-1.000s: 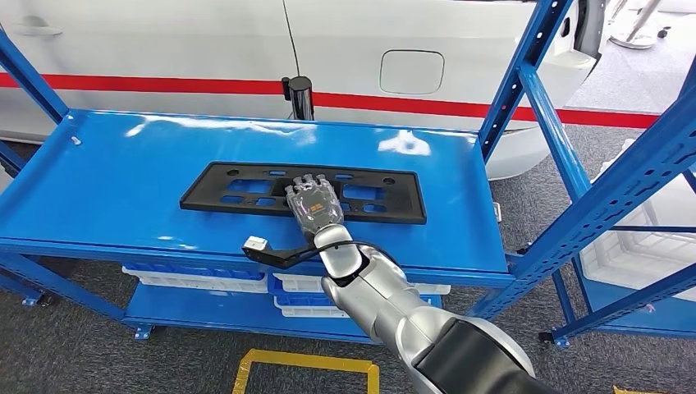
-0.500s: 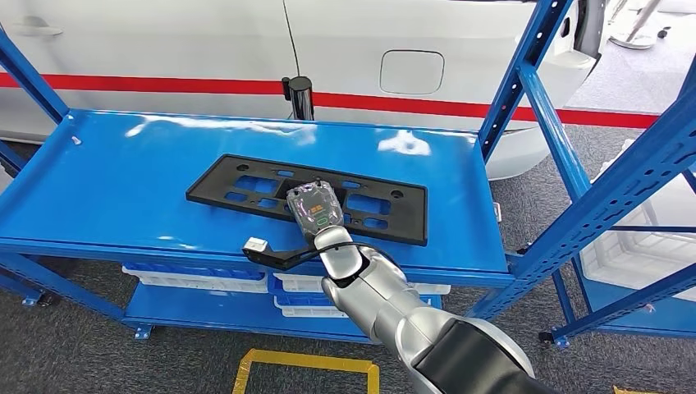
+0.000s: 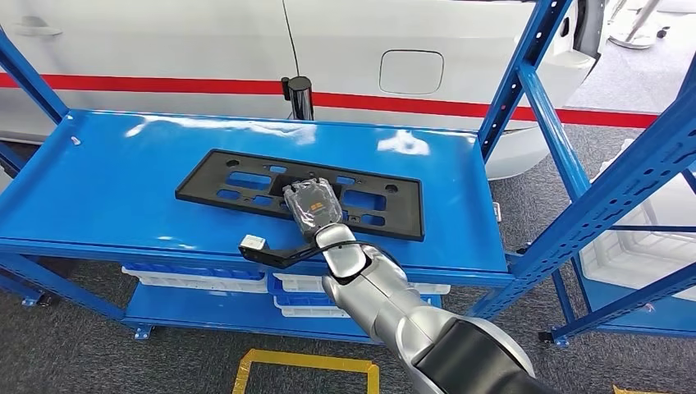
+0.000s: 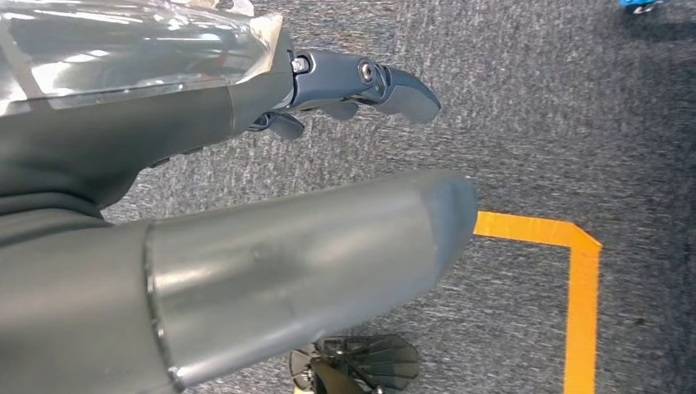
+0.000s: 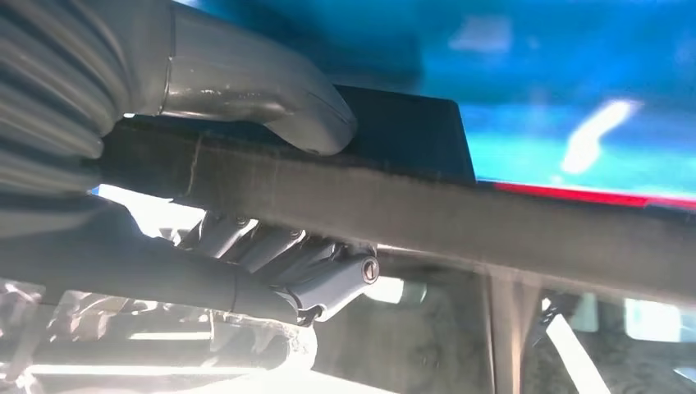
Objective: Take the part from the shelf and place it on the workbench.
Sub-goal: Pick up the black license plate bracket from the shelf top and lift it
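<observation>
Item one, from my head camera: the part (image 3: 299, 192), a long flat black plastic panel with rectangular cut-outs and small round holes, which I see on the blue shelf (image 3: 107, 180), its near long edge tipped up off the surface and its far edge toward the white car (image 3: 205, 41). Item two: my right hand (image 3: 313, 203), reaching in from the silver right arm (image 3: 386, 300), grips the part near the middle of that near edge; in the right wrist view the thick grey thumb (image 5: 271, 103) presses on one face of the panel (image 5: 394, 197) and the darker fingers (image 5: 304, 263) curl against the opposite face, so the edge is clamped between them. Item three: my left hand (image 4: 246, 107) hangs above grey carpet (image 4: 525, 123), dark fingers (image 4: 386, 82) stretched out with nothing in them. Item four: an orange floor line (image 4: 574, 279) beside it, turning a corner. Item five: surroundings in the head view, listed in order. The car carries a red stripe (image 3: 460, 107) along its side, just behind the shelf. A small black post (image 3: 300, 95) stands at the shelf's far edge. White trays (image 3: 205, 279) sit on the lower level. A second blue rack (image 3: 624, 189) stands on the right. A yellow taped square (image 3: 308, 365) marks the carpet in front.
</observation>
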You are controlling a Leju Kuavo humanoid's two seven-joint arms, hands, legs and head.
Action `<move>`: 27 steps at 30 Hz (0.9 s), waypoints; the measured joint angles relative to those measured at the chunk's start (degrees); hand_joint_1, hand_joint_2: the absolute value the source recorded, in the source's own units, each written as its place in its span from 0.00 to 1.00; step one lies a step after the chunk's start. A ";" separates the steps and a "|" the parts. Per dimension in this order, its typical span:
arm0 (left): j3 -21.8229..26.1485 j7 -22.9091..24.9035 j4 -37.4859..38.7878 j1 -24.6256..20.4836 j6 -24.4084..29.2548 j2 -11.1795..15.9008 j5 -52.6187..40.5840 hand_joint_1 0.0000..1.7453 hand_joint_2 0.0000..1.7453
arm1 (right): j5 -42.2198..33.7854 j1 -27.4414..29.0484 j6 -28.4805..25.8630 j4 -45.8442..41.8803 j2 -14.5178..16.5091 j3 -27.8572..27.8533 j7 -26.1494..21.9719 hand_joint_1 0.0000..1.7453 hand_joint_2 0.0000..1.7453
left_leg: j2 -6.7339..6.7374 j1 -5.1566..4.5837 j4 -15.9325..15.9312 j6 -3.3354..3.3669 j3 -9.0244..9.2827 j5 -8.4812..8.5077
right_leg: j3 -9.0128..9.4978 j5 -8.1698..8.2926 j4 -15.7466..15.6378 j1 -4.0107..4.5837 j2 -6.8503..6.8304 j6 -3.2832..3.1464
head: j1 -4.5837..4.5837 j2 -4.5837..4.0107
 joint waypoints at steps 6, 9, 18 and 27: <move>0.65 -1.30 -0.01 -0.86 0.15 -0.38 -0.39 0.00 0.00 | -21.71 -1.42 -3.92 -5.00 0.00 -0.08 -14.01 1.00 1.00 | 0.02 0.01 0.00 0.00 0.09 0.00 | 0.08 0.00 0.00 0.00 0.01 0.00 | 0.00 0.00; 1.15 -2.13 -0.01 -0.92 0.33 -0.53 -0.49 0.00 0.00 | -23.69 -1.10 -5.40 -9.16 0.01 -1.62 -17.50 1.00 1.00 | 0.01 0.01 0.00 0.00 0.11 0.01 | 0.10 0.00 0.00 0.00 0.00 0.00 | 0.00 0.00; 2.70 -4.08 0.01 -0.72 0.39 -0.84 0.02 0.00 0.00 | -20.67 1.72 -5.46 -22.15 -0.12 -6.80 -18.64 1.00 1.00 | -0.01 0.00 0.00 -0.01 0.00 0.01 | 0.00 0.01 0.00 0.00 0.00 0.00 | 0.00 0.00; 4.51 -5.40 0.01 -0.64 0.16 -0.91 1.04 0.00 1.00 | -35.37 5.08 -1.38 -31.62 -0.38 -8.15 -24.85 1.00 1.00 | -0.02 0.00 0.00 -0.01 -0.09 0.01 | -0.08 0.00 0.00 0.00 0.00 0.00 | 0.00 0.00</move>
